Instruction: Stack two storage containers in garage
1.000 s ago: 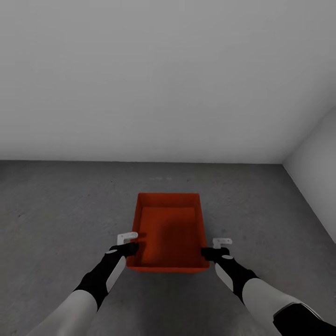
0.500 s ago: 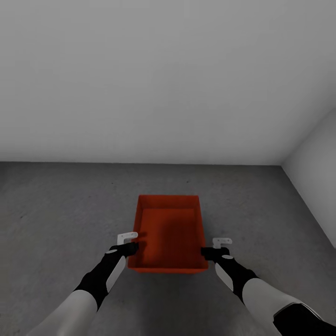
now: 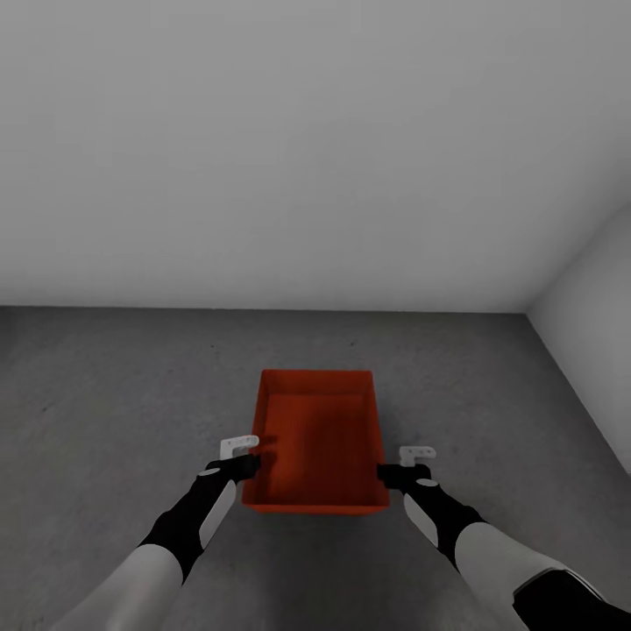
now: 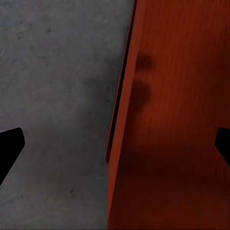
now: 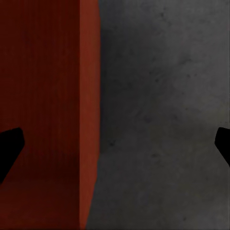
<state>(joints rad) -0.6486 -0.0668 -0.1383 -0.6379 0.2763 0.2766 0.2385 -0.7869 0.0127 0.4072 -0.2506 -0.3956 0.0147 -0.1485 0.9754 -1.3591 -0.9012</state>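
The left gripper (image 3: 248, 456) and the right gripper (image 3: 405, 463) are flanking the near end of the storage container (image 3: 317, 438), one at each long wall. In both wrist views the fingers are standing wide apart, straddling the wall rim, one tip inside and one outside; they are released, not clamping. The container is sitting in the garage on top of the other container, its long axis running straight away from the robot toward the grey-white back wall (image 3: 315, 149). Both arms are equally near. No brand, label or writing is showing on any surface.
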